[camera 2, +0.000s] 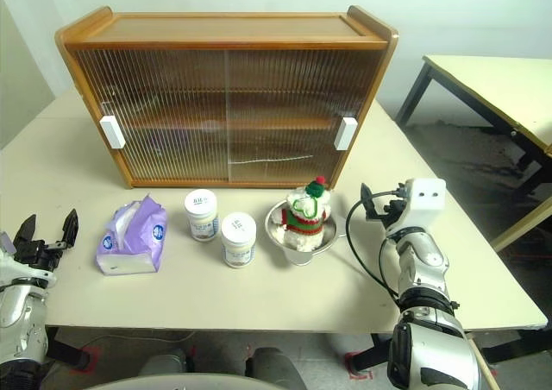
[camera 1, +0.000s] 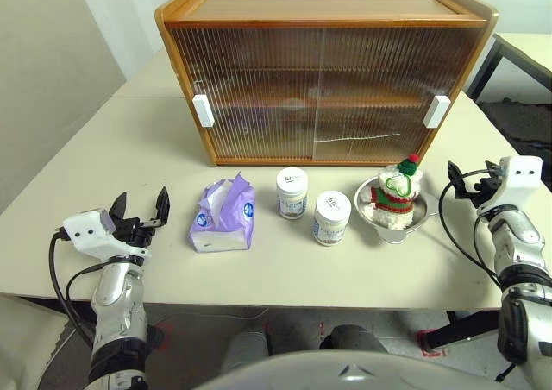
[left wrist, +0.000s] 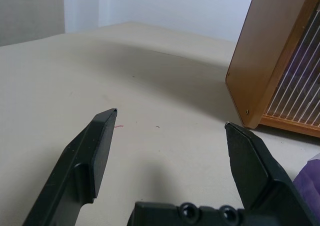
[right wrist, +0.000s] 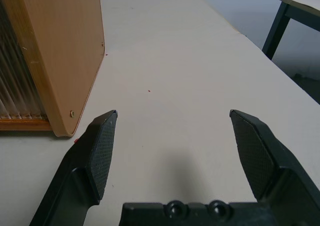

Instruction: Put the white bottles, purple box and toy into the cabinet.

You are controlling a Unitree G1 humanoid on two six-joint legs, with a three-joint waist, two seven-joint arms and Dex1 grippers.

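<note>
The wooden cabinet [camera 1: 323,79] stands at the back of the table with both ribbed sliding doors shut. In front of it lie the purple box [camera 1: 224,216], two white bottles [camera 1: 291,192] [camera 1: 332,217] and the toy [camera 1: 397,191], which sits in a steel bowl. My left gripper [camera 1: 140,204] is open and empty, low over the table to the left of the purple box. On the far side, right of the bowl, my right gripper [camera 2: 382,202] is open and empty too. Each wrist view looks past a cabinet end [left wrist: 270,51] [right wrist: 60,46] at bare tabletop.
The steel bowl [camera 1: 423,213] holds the toy near the cabinet's right handle [camera 1: 436,110]. The beige table [camera 1: 155,140] has open room left of the cabinet and along its front edge. A second table [camera 2: 492,79] with dark legs stands off to the right.
</note>
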